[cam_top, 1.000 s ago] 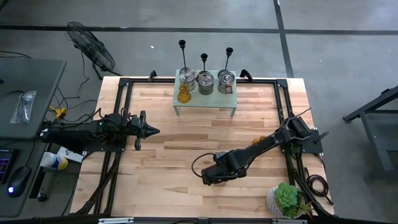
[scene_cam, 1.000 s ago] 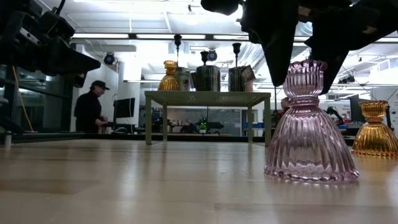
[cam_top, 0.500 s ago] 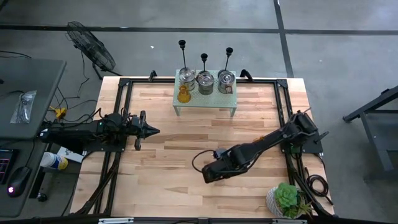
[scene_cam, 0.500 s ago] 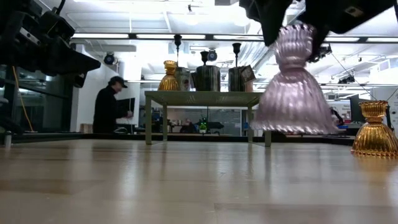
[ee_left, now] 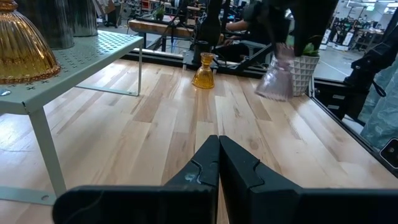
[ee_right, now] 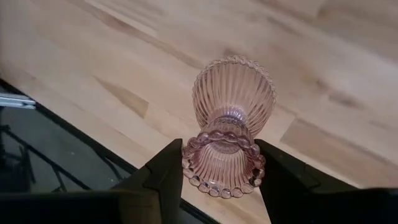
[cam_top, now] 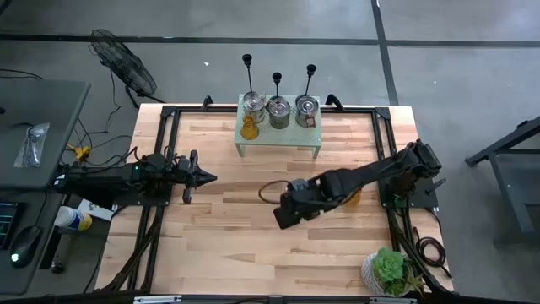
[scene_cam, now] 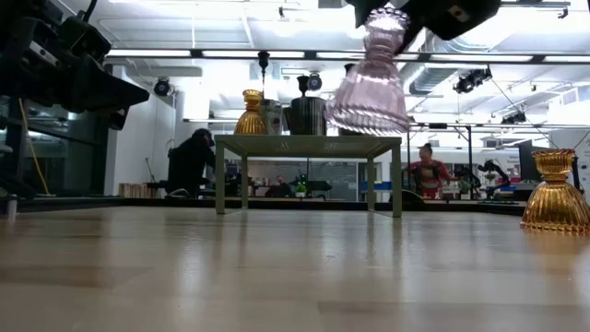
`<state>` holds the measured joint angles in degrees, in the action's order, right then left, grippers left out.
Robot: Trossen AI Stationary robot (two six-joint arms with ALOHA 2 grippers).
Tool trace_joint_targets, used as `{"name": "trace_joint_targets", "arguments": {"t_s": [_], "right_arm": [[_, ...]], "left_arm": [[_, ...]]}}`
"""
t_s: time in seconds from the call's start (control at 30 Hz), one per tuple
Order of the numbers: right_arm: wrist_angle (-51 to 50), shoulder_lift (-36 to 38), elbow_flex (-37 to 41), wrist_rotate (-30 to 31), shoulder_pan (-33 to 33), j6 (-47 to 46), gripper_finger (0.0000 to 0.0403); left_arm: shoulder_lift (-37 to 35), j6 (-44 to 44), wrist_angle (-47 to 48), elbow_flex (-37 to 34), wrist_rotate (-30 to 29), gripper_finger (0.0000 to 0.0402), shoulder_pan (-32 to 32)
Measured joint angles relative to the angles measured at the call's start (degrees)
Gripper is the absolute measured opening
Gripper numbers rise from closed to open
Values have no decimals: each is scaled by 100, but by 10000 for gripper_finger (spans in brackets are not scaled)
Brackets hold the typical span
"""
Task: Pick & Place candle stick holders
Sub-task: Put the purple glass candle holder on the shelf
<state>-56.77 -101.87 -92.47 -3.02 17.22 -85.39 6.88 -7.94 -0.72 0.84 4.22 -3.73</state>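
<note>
High view: right gripper (cam_top: 287,213) mid-table, left gripper (cam_top: 201,176) parked at left, fingers together.
Low view: pink holder (scene_cam: 371,78) hanging well above the table (scene_cam: 277,277), tilted.
Right wrist: fingers (ee_right: 163,167) clamped on pink holder's cup.
Left wrist: amber holder (ee_left: 204,71) standing on table.

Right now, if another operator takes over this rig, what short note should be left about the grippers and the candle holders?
Right gripper: shut on the pink ribbed glass candle holder, gripped at its beaded top and held in the air above the wooden table.
Left gripper: shut, waiting at the table's left side.
Done: one amber ribbed glass holder stands on the small green perforated shelf, beside the metal tins and the thin black metal candlesticks.
Left: probably place the pink holder, then fetch the second amber glass holder from the table.
</note>
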Motion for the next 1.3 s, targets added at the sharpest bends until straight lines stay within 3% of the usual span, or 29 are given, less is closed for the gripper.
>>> {"name": "trace_joint_targets", "arguments": {"t_s": [0.37,0.8,1.3], "right_arm": [[-9,675,0,126,-721,1338,159],[-181,1113,-32,8,-1526,2245,159],[-1356,149,-2030,48,-2657,2656,159]], "left_arm": [[2,0,-2,0,0,0,1],[2,0,-2,0,0,0,-2],[1,0,-2,0,-1,0,-2]]}}
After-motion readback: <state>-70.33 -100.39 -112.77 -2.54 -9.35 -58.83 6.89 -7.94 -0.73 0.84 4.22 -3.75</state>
